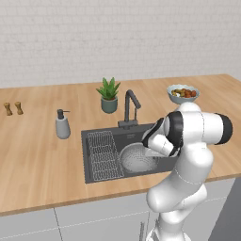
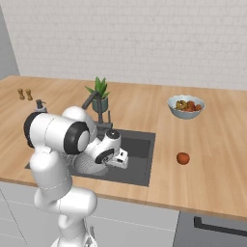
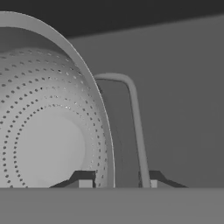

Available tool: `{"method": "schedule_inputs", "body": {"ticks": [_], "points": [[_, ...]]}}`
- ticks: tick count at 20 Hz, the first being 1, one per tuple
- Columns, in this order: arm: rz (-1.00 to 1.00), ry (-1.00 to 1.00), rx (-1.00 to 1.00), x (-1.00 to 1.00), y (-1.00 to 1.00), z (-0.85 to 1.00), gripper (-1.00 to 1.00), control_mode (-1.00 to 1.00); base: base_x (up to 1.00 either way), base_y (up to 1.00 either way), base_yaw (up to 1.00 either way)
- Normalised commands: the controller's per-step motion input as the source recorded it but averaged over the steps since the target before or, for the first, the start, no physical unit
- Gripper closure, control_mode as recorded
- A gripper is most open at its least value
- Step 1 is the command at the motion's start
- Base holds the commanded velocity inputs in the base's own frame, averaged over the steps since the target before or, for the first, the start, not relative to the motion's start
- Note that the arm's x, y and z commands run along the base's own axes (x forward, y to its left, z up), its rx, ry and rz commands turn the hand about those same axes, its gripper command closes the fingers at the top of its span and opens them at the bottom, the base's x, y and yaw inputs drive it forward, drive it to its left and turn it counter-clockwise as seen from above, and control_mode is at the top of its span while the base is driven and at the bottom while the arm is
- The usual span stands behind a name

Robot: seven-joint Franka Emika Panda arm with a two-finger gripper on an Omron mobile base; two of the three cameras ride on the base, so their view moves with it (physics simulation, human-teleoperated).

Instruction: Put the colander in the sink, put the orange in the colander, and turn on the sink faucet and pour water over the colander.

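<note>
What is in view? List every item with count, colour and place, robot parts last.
round grey perforated metal colander: 1, grey, inside the sink
dark rectangular sink: 1, dark grey, set in the counter
wire grid rack: 1, grey, sink's left part
tall bent faucet: 1, dark grey, behind the sink
small orange: 1, reddish-orange, counter right of the sink
pale fruit bowl: 1, far right counter
potted plant: 1, green, beside the faucet
soap pump bottle: 1, grey, left of the sink
small brown shakers: 2, far left
tool: 1, open around the colander's loop handle
</note>
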Motion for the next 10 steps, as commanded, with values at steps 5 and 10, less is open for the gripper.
{"method": "schedule_inputs", "body": {"ticks": [5, 10], "points": [[0.01, 0.00, 0.03, 0.30, 0.10, -0.02, 1.00, -1.00, 0.00, 0.00, 0.00], [0.00, 0.00, 0.01, 0.27, 0.00, -0.12, 1.00, -1.00, 0.00, 0.00, 0.00]]}}
